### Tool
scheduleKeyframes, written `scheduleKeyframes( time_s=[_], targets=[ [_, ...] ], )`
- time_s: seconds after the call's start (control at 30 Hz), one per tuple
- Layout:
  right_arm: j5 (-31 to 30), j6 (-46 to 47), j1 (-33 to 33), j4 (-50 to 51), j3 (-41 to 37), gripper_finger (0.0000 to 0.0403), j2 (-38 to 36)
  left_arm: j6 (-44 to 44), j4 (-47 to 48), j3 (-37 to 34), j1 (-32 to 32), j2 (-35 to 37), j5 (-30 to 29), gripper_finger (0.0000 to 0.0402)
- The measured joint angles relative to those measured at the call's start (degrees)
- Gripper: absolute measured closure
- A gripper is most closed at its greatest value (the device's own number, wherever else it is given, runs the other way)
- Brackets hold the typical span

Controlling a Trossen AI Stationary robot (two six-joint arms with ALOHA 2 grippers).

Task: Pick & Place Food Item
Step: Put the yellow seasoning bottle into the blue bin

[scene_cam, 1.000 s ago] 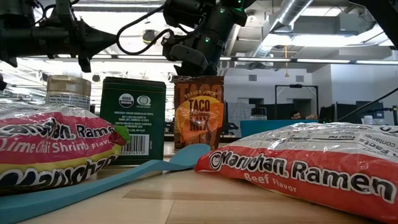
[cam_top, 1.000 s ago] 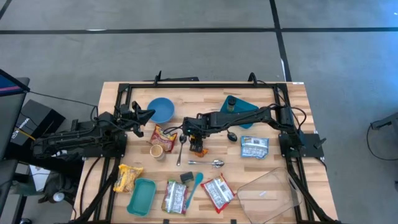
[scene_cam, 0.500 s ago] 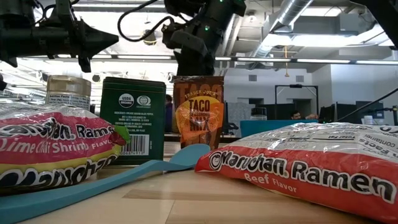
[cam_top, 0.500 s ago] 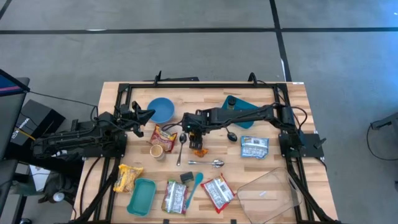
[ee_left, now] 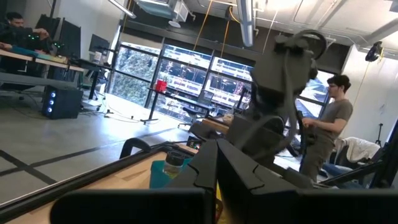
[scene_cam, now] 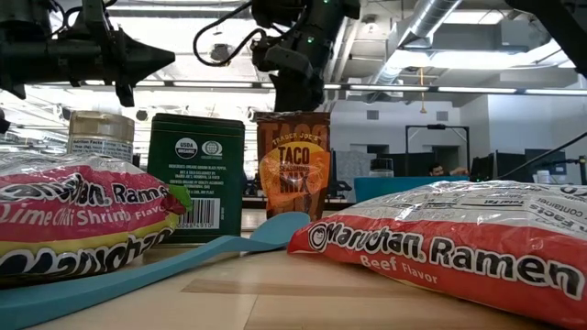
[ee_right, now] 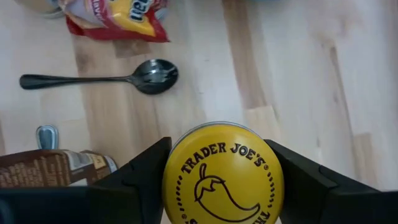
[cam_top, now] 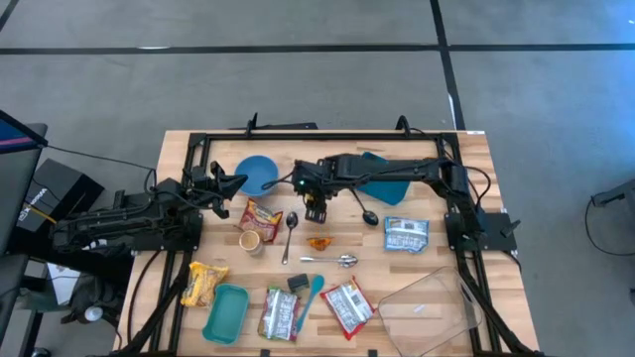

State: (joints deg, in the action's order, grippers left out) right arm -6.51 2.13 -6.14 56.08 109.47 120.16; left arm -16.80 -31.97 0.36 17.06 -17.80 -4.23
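Note:
My right gripper (cam_top: 316, 205) is out over the table's middle, shut on a jar with a yellow Trader Joe's lid (ee_right: 222, 168). In the high view the gripper hides the jar. A brown and orange taco seasoning packet (cam_top: 319, 242) stands upright on the table just nearer than the gripper and also shows in the low view (scene_cam: 293, 165). My left gripper (cam_top: 234, 182) waits, shut and empty, in the air beside the blue bowl (cam_top: 258, 175). My right gripper has the jar between its two fingers, one on each side of it just under the yellow lid (ee_right: 169, 186). The fingers come from above, pointing down. The jar is upright with its lid up. I cannot tell whether its base is on the table.
A spoon (cam_top: 289, 230) and a red snack packet (cam_top: 261, 214) lie left of the jar. Another spoon (cam_top: 341, 260), ramen packs (cam_top: 347, 304) and a teal spatula (cam_top: 310, 295) lie nearer. A teal plate (cam_top: 385, 174), a white packet (cam_top: 406, 235) and a clear tub (cam_top: 432, 302) are to the right.
My right gripper has moved toward the table's far edge, away from the taco packet, which stays standing where it was.

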Motion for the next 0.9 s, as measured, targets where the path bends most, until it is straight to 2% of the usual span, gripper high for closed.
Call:
scheduleKeyframes(
  time_s=[0.4,0.53,0.9],
  targets=[
    [-0.13,-2.18,-5.18,4.68,5.83,0.0185,0.0,0.0,0.0,0.0,0.0,0.02,0.0,0.0399],
    [-3.34,-2.15,-6.71,9.91,8.2,0.0182,-0.26,0.0,0.0,0.0,0.0,0.01,-0.02,0.0399],
    [-6.95,1.26,-5.98,17.49,8.24,0.0185,-7.53,0.0,0.0,0.0,0.0,0.0,0.0,0.0399]
  ],
)
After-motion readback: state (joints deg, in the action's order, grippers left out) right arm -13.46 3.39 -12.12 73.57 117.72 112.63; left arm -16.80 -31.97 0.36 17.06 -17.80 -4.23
